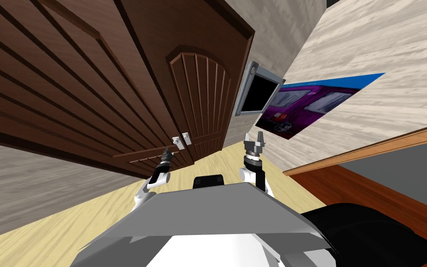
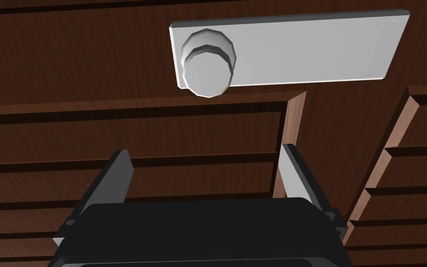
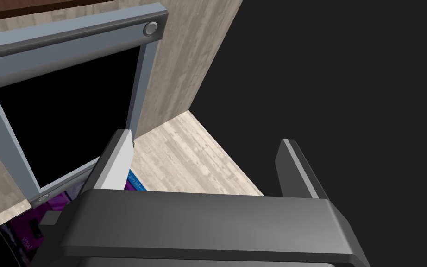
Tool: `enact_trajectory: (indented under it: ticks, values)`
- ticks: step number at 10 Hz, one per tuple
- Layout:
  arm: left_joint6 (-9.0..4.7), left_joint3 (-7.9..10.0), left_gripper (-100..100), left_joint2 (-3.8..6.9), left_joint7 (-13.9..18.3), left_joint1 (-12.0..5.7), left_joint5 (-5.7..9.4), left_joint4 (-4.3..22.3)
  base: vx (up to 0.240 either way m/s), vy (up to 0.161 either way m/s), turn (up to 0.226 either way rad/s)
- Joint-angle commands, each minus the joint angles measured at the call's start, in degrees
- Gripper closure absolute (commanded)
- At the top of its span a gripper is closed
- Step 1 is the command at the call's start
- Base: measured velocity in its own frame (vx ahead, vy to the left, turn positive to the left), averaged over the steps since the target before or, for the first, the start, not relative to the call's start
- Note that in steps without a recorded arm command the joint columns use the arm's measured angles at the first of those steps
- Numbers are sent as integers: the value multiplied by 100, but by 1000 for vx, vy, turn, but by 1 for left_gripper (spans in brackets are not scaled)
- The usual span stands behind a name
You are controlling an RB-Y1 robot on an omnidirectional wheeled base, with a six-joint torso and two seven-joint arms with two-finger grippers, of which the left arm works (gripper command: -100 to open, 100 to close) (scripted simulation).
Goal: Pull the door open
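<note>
A dark brown panelled door (image 1: 198, 97) stands ahead, shut in its frame. Its light grey knob (image 1: 177, 141) sits on a grey plate (image 1: 185, 138) at the door's left edge. In the left wrist view the knob (image 2: 207, 65) and plate (image 2: 310, 48) lie just beyond my left gripper (image 2: 205, 160), whose fingers stand open and apart from the knob, with ribbed door panel between them. In the head view my left gripper (image 1: 166, 153) hangs a little short of the knob. My right gripper (image 1: 254, 139) is raised beside the door, open and holding nothing (image 3: 208, 155).
More dark brown panelling (image 1: 55, 83) runs to the left of the door. A grey-framed black panel (image 1: 256, 92) hangs on the wall right of the door, next to a purple picture (image 1: 310, 104). A pale wood floor (image 1: 69, 222) lies underfoot, and a brown-edged ledge (image 1: 370, 148) is at right.
</note>
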Motion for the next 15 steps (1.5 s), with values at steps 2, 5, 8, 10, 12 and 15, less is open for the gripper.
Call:
enact_trajectory:
  ticks: [2,5,8,10,12,15]
  values:
    - [1,-49,-100,-2,17,19,-2,-62,-116,-54,-21]
    - [-5,214,-100,51,-38,73,17,183,66,148,128]
    - [-19,213,-100,22,-63,-30,5,233,168,63,-47]
    - [-32,132,-100,-24,-71,-153,-13,210,209,-38,-116]
    - [-17,107,-100,-38,-70,-163,-17,166,194,-77,-79]
    - [-17,107,100,-38,-70,-163,-17,166,-32,12,-5]
